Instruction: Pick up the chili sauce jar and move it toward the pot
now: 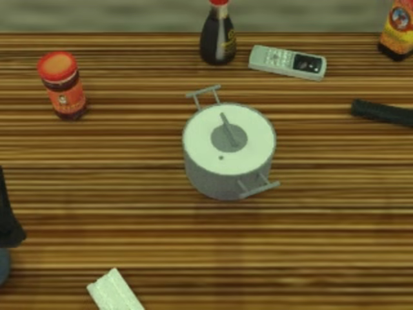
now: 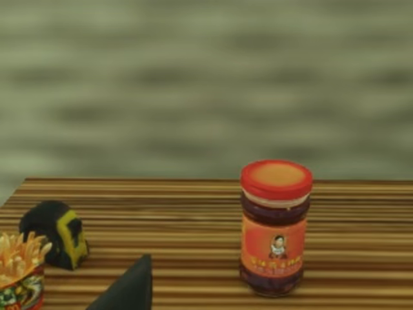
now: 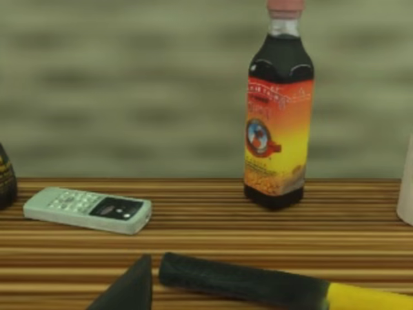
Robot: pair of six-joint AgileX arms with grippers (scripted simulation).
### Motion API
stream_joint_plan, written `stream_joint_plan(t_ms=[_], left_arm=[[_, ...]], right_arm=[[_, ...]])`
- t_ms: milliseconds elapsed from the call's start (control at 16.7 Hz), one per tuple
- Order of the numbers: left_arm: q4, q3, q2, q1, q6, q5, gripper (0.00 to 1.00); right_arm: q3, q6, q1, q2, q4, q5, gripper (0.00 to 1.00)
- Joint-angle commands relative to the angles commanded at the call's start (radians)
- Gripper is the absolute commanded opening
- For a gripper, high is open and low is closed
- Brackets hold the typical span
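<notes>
The chili sauce jar (image 1: pixel 61 84) stands upright at the table's far left, with a red-orange lid and an orange label. The grey pot (image 1: pixel 229 152) with its flat white lid sits at the table's middle, well to the right of the jar. My left arm (image 1: pixel 6 219) is at the left edge, nearer the front than the jar. In the left wrist view the jar (image 2: pixel 274 229) stands free ahead, and only one dark finger (image 2: pixel 129 287) shows, off to the side and apart from it. The left gripper is open and empty. The right gripper's finger (image 3: pixel 129 287) is beside a black handle, touching nothing.
A dark soy-sauce bottle (image 1: pixel 217 32), a white remote (image 1: pixel 287 62) and a yellow-labelled bottle (image 1: pixel 397 29) line the back. The black handle (image 1: pixel 384 113) lies at the right edge and a white block (image 1: pixel 115 292) at the front. A black-yellow object (image 2: pixel 57 234) and a fries carton (image 2: pixel 19 271) lie near the jar.
</notes>
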State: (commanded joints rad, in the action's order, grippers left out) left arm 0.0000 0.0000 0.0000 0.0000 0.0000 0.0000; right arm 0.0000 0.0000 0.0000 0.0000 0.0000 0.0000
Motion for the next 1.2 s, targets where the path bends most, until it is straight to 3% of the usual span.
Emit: stream_joint_plan(t_ms=[300, 540, 1200], left_arm=[[-0.027, 0.047, 0.046, 0.004, 0.013, 0.0, 1.0], [-0.133, 0.224, 0.23, 0.007, 0.063, 0.009, 1.0], [-0.687, 1.121, 1.196, -0.007, 0.32, 0.083, 1.0]], right_arm=[[0.0, 0.0, 0.0, 0.0, 0.0, 0.0, 1.0], [0.0, 0.0, 0.0, 0.0, 0.0, 0.0, 1.0], [0.0, 0.0, 0.0, 0.0, 0.0, 0.0, 1.0]])
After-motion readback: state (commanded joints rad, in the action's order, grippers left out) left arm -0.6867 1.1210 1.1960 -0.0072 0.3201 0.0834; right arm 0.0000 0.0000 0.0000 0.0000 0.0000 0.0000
